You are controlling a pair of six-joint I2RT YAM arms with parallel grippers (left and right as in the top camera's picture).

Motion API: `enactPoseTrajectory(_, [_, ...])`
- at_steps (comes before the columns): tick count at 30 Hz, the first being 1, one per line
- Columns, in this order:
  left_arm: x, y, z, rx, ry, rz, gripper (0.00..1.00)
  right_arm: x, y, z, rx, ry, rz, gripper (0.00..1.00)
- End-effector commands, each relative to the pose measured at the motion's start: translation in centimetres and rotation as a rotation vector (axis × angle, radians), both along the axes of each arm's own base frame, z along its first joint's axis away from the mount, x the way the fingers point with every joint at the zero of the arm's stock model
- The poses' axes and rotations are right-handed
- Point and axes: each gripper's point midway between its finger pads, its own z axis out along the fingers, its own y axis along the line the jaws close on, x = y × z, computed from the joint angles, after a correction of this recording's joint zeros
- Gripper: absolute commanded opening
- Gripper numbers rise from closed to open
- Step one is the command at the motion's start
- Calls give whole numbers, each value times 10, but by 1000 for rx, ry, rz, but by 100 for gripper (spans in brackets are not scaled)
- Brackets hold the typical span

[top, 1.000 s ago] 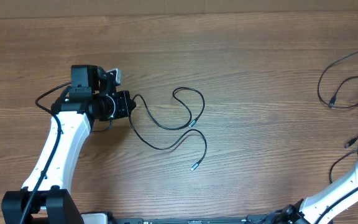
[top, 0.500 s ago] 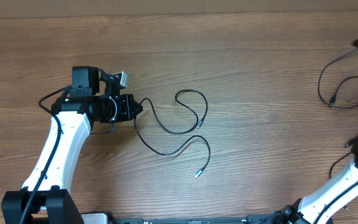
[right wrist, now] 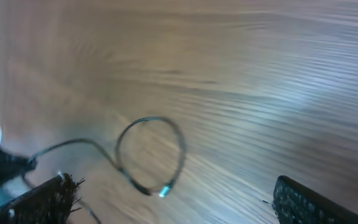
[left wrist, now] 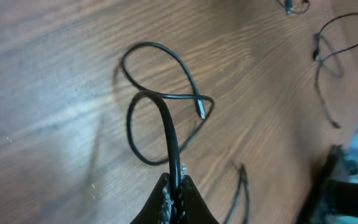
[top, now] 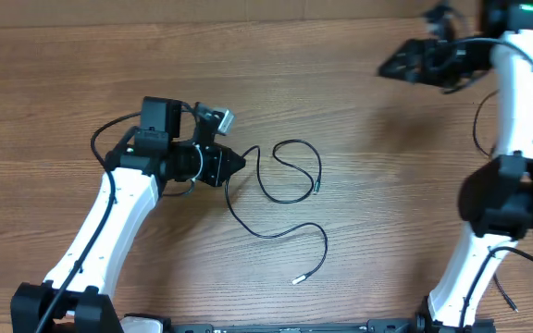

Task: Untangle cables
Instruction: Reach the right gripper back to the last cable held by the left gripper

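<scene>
L gripper (top: 237,165) clamped on 1 cable (top: 290,190); its crossed loops lie on table (top: 387,231) just ahead. R gripper (top: 394,67) open, well apart. Pull slow & low so loops open w/o tightening.

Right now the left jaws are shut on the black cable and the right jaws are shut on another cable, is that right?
Not quite. The left jaws are shut on the black cable, but the right jaws are open and hold nothing; the right wrist view shows them spread apart above the table.
</scene>
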Motion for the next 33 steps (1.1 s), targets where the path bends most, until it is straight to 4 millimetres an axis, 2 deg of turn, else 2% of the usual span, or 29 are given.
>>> enactPoseTrajectory(1, [15, 11, 10, 86, -121, 12, 15, -11, 35, 11, 0, -45, 120, 100])
enactPoseTrajectory(2, [17, 11, 11, 85, -129, 17, 33, -14, 45, 10, 1, -39, 141, 100])
enactPoseTrajectory(3, [18, 10, 12, 82, -136, 16, 82, -17, 53, 10, 2, -33, 160, 100])
enactPoseTrajectory(4, [19, 10, 13, 83, -140, 16, 100, -21, 63, 10, 3, -27, 180, 100])
enactPoseTrajectory(11, [25, 30, 0, 170, -75, 155, 100, -53, 119, 8, 4, 33, 313, 100])
enactPoseTrajectory(14, [27, 57, -13, 277, -13, 301, 100, -63, 134, 5, -23, 69, 325, 100])
enactPoseTrajectory(18, [23, 98, -26, 390, 72, 490, 100, -71, 144, -4, -113, 113, 300, 100])
enactPoseTrajectory(24, [19, 135, -30, 398, 136, 597, 100, -86, 171, -7, -140, 109, 367, 100])
enactPoseTrajectory(33, [20, 179, -31, 420, 152, 721, 100, -106, 216, -9, -139, 74, 462, 100])
